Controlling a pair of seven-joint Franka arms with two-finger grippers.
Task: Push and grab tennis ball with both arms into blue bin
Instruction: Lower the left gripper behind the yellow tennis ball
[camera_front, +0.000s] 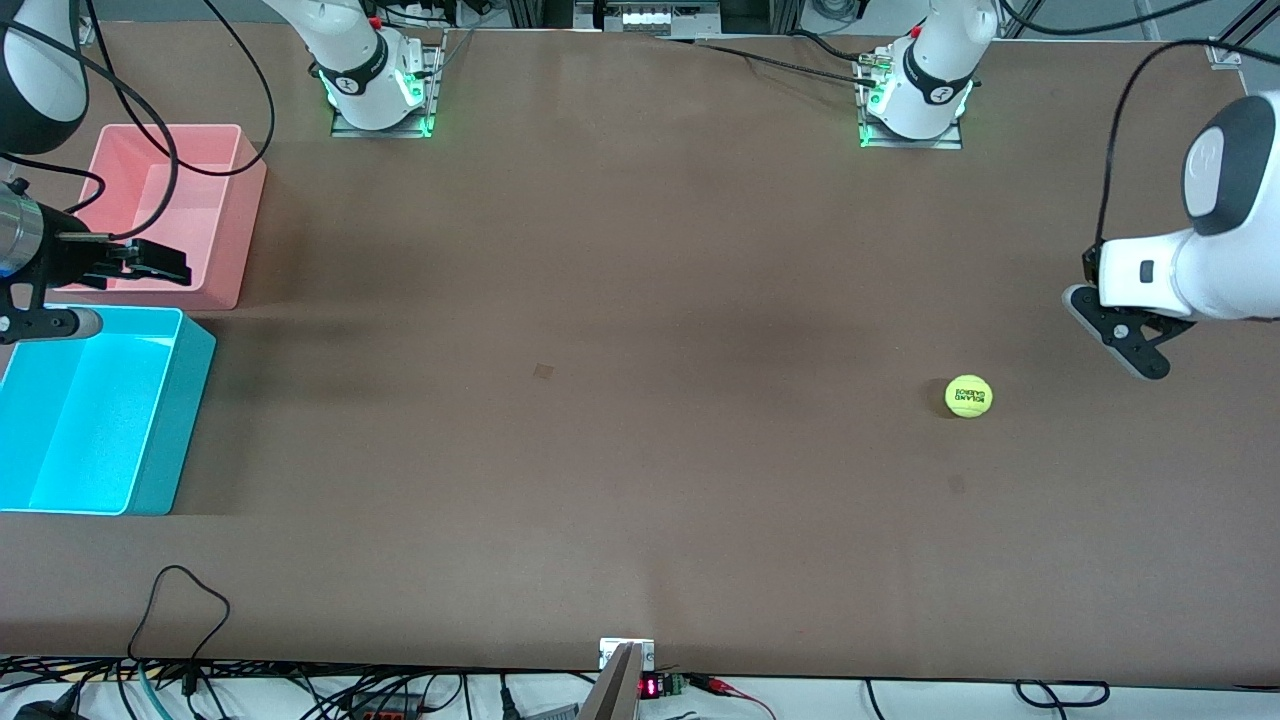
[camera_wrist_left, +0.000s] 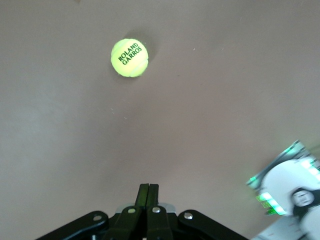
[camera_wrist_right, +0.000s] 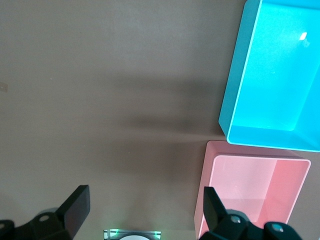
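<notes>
The tennis ball (camera_front: 968, 396), yellow-green with black lettering, lies on the brown table toward the left arm's end; the left wrist view shows the ball (camera_wrist_left: 129, 58) out ahead of the fingers. My left gripper (camera_front: 1150, 365) (camera_wrist_left: 149, 187) hangs over the table beside the ball, toward the left arm's end, clear of it, shut on nothing. The blue bin (camera_front: 185, 410) (camera_wrist_right: 235, 90) stands empty at the right arm's end. My right gripper (camera_front: 178, 268) (camera_wrist_right: 145, 197) is open over the pink bin's edge, holding nothing.
A pink bin (camera_front: 235, 230) (camera_wrist_right: 205, 190) of the same shape stands beside the blue bin, farther from the front camera. The two arm bases (camera_front: 380, 90) (camera_front: 915, 100) sit along the table's back edge. Cables trail over the table's front edge (camera_front: 180, 590).
</notes>
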